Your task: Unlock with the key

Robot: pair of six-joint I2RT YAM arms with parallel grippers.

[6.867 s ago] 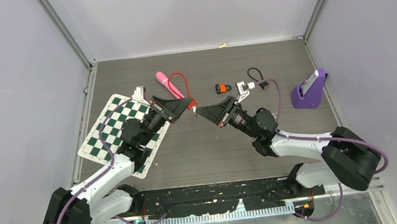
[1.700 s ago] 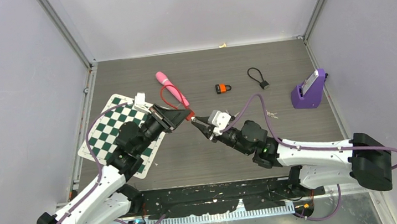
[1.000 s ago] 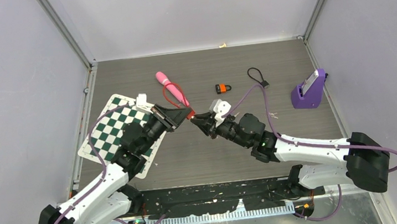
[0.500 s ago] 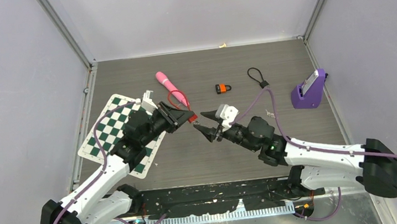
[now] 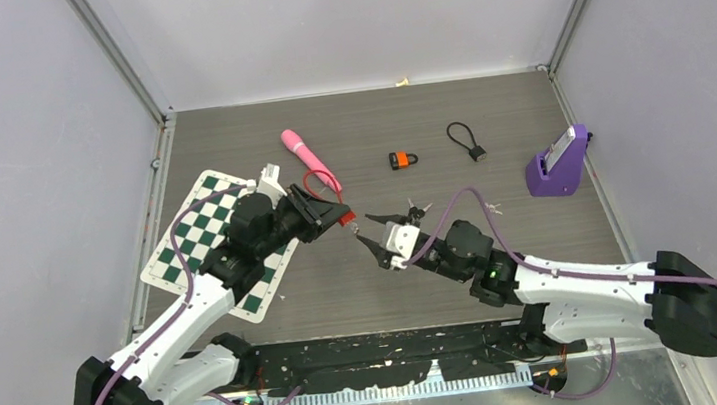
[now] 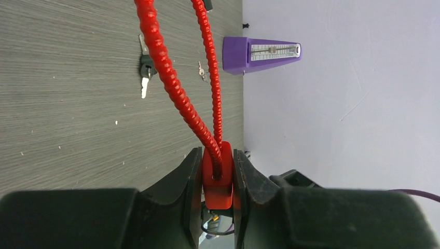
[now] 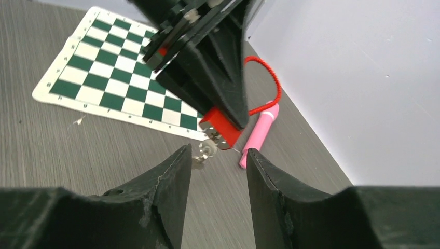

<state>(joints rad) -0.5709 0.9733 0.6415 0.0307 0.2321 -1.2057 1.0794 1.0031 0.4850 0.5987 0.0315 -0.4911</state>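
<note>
Where the two arms meet near the middle of the dark wood-grain counter (image 5: 343,285), the left jaws are closed tight on a red rectangular lock (image 6: 218,179), clamping it on both flat sides. Its red ribbed cable (image 6: 171,78) loops away from the lock toward the top of the left wrist view. In the right wrist view a small silver key (image 7: 208,149) hangs at the lock's lower corner, at centre frame; whether it sits in the keyhole cannot be told. The right jaws stand parted with nothing between them, just below the key and apart from it, pointing at the lock.

In the overhead view a green-and-white chessboard mat (image 5: 167,258) lies at left under the left arm. A pink cylindrical stick (image 5: 308,158) lies up and left of the lock. A small orange-and-black padlock (image 5: 402,160) and a black cord loop (image 5: 464,139) lie at upper centre, and a purple metronome (image 5: 559,161) stands at right. A black-headed key (image 6: 145,67) lies on the counter, upper left of the left wrist view.
</note>
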